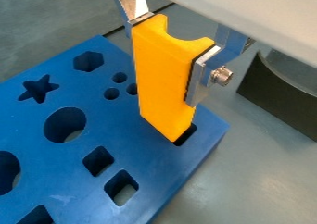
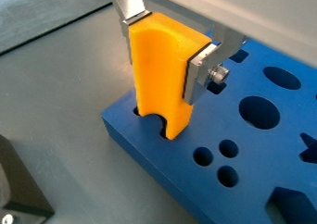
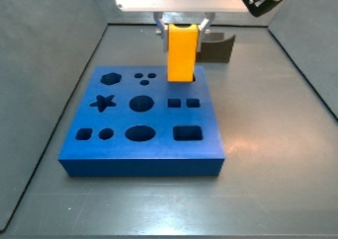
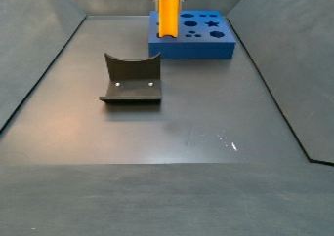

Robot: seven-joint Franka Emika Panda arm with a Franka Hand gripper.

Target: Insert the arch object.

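The arch object (image 1: 161,84), an orange bar with a half-round notch cut in its lower end (image 2: 168,126), is gripped upright in the hand (image 1: 169,47). The silver fingers (image 2: 202,68) are clamped on its two sides. Its lower end is set at a slot by the edge of the blue board (image 3: 132,149); how deep it's gone in can't really be told. The dark fixture (image 4: 131,81) is seen on the bench (image 4: 183,172), well apart from the board.
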